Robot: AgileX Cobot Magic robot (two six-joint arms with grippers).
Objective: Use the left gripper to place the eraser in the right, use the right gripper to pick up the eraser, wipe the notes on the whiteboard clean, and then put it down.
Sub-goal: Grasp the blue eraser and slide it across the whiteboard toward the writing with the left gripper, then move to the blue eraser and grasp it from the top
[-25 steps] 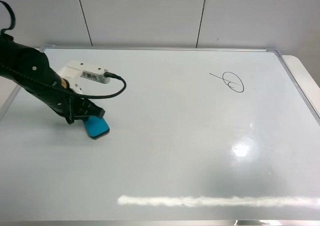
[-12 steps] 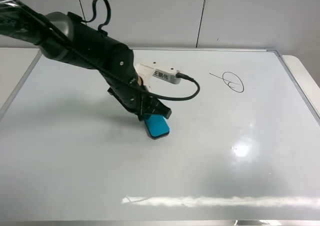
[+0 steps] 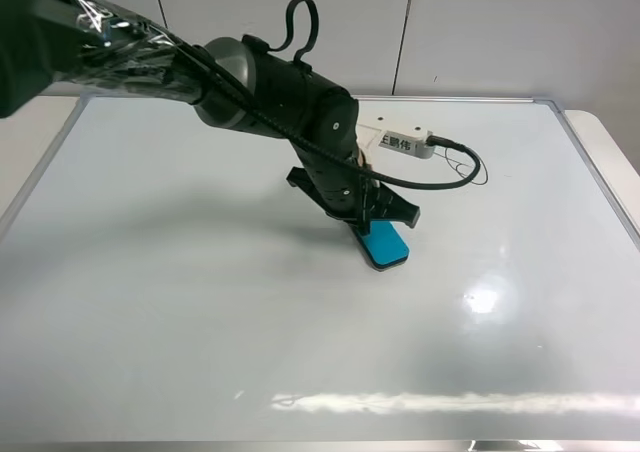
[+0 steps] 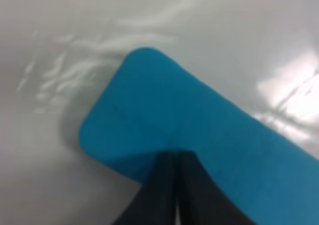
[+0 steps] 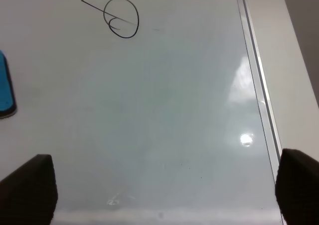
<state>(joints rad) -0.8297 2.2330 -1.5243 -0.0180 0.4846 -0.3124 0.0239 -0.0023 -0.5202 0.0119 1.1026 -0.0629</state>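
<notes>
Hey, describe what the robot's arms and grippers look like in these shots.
Left arm: thick, black, jointed; upper section wrapped in crinkly clear plastic, looped black cable, white labelled camera box. Left gripper: black claw. Right gripper's fingers: black, blunt tips.

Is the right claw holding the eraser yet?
No: the right claw is open and empty over the whiteboard, and the eraser sits well apart from it.

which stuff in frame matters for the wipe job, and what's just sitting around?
For the job:
eraser, under the shut tips of the left gripper
notes, not yet wiped
whiteboard
right gripper, open and holding nothing

Just there:
table edge beside the board
wall panels behind it
</notes>
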